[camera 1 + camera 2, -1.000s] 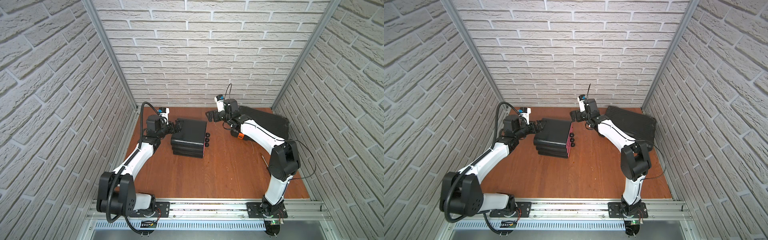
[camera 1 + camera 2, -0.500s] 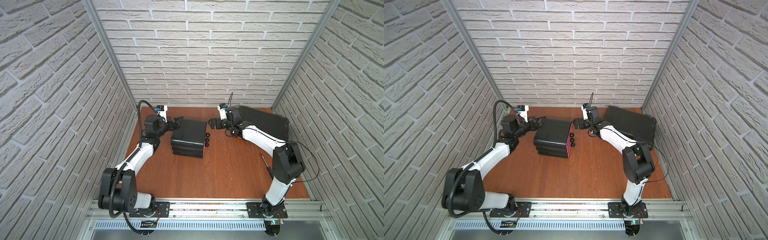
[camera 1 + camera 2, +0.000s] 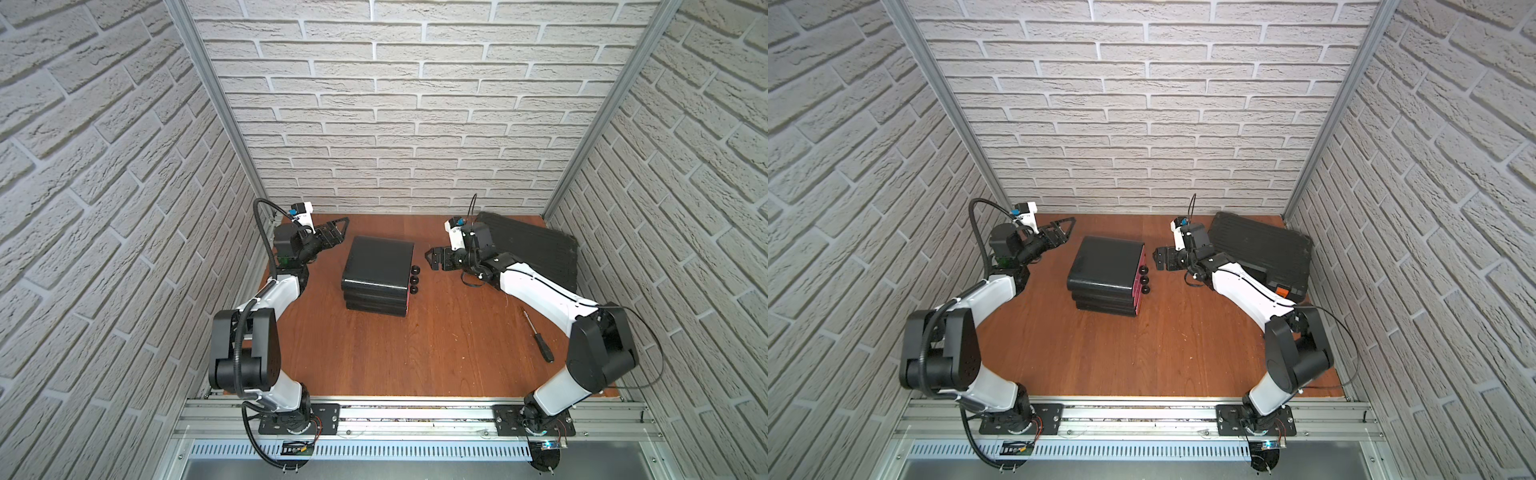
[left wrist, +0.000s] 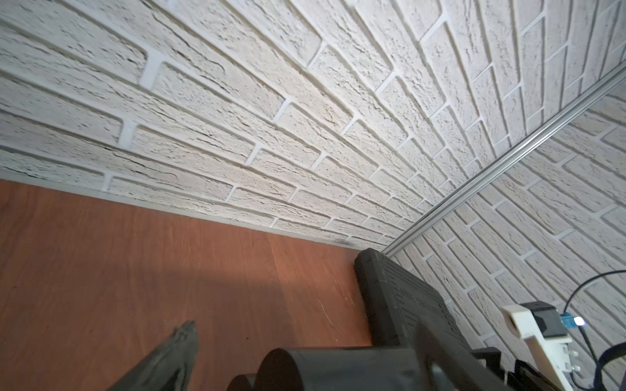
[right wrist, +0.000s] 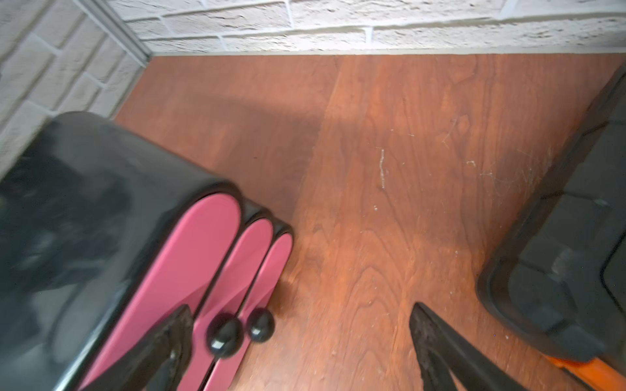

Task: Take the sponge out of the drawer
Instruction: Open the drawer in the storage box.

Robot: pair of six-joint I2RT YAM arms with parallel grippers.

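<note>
The drawer unit [image 3: 378,266] [image 3: 1106,264] is a black cabinet on the wooden table. It has three pink drawer fronts [image 5: 206,250], each with a round black knob [image 3: 414,280] [image 5: 225,333], and all three are pushed in. The sponge is hidden. In both top views my right gripper [image 3: 430,257] [image 3: 1158,257] hangs open a short way right of the knobs, touching nothing. In its wrist view the right gripper [image 5: 299,315] has one fingertip [image 5: 179,321] beside the knobs. My left gripper [image 3: 337,229] [image 3: 1064,229] [image 4: 305,326] is open and empty behind the cabinet's far left corner.
A black tool case [image 3: 536,245] [image 3: 1262,245] [image 5: 576,254] lies at the back right, close behind my right wrist. A screwdriver [image 3: 540,340] lies on the table by the right arm. Brick walls close in the back and both sides.
My right gripper has come down and nearer, towards the knobs. My left gripper has drawn back from the cabinet's rear corner towards the back wall. Both stayed open.
</note>
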